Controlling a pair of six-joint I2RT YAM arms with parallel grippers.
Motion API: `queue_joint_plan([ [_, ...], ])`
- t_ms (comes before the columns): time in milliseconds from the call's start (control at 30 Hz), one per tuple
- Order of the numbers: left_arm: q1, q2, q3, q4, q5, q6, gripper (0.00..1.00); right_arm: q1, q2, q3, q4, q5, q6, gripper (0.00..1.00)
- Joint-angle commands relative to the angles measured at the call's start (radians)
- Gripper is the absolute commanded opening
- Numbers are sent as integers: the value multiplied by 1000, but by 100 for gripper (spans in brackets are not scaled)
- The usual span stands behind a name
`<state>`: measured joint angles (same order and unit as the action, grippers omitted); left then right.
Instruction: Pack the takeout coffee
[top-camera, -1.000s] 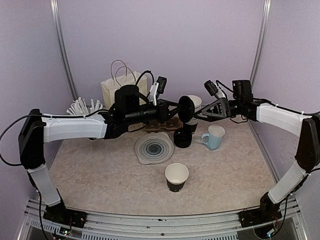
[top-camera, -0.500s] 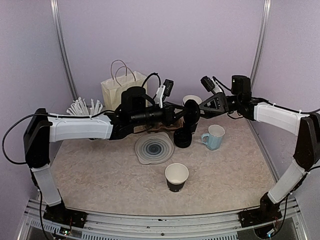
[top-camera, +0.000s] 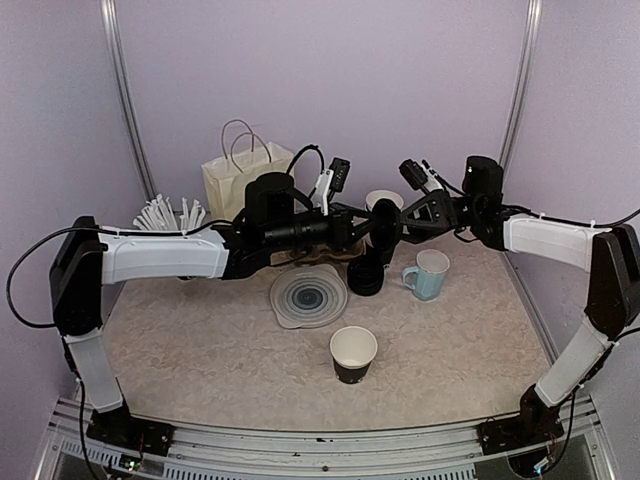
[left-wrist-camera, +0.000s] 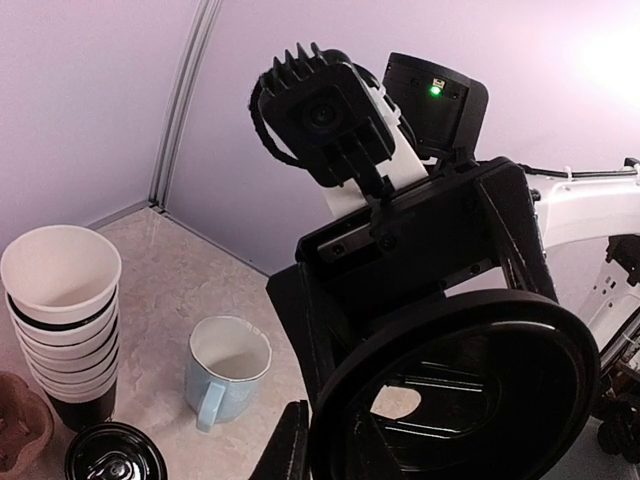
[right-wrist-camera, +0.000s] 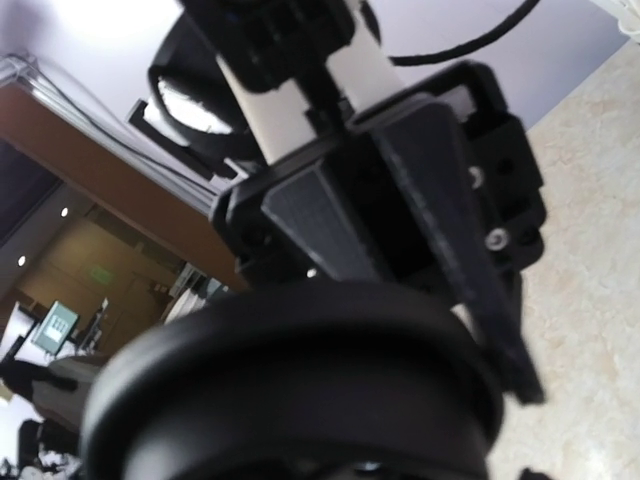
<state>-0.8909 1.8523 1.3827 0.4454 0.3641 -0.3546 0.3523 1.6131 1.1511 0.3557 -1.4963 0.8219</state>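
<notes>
The takeout coffee cup (top-camera: 353, 353), black paper with a white inside, stands open-topped near the table's front. Its round black lid (top-camera: 384, 222) hangs in the air above the back of the table, edge-on to the top view. My left gripper (top-camera: 372, 228) is shut on the lid's rim (left-wrist-camera: 460, 390), and a left fingertip (left-wrist-camera: 290, 445) shows beside it. My right gripper (top-camera: 400, 217) faces it from the right, open, with its jaws on either side of the lid (right-wrist-camera: 290, 390). The right gripper's body (left-wrist-camera: 410, 260) fills the left wrist view behind the lid.
A cream paper bag (top-camera: 245, 170) stands at the back left. A cup of white sticks (top-camera: 168, 215) is further left. A stack of paper cups (left-wrist-camera: 60, 320), a light blue mug (top-camera: 428, 275), a pile of black lids (top-camera: 365, 278), a brown cup carrier (top-camera: 325, 250) and a grey round mat (top-camera: 308, 296) lie below the arms.
My left arm has carried the lid a little to the right. My right gripper has barely moved, and its jaws have narrowed somewhat.
</notes>
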Motion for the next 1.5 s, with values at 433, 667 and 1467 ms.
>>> queue_joint_plan([
  [433,-14,32,45,-17,-35,10,22,17,-8,-24,109,-37,39,60],
  [667,-15,36,49,-25,-26,10,8,11,-5,1,-17,-18,-73,63],
  [1467,-14,65,35,107,51,-63,0,-10,-15,-30,92,-7,15,100],
])
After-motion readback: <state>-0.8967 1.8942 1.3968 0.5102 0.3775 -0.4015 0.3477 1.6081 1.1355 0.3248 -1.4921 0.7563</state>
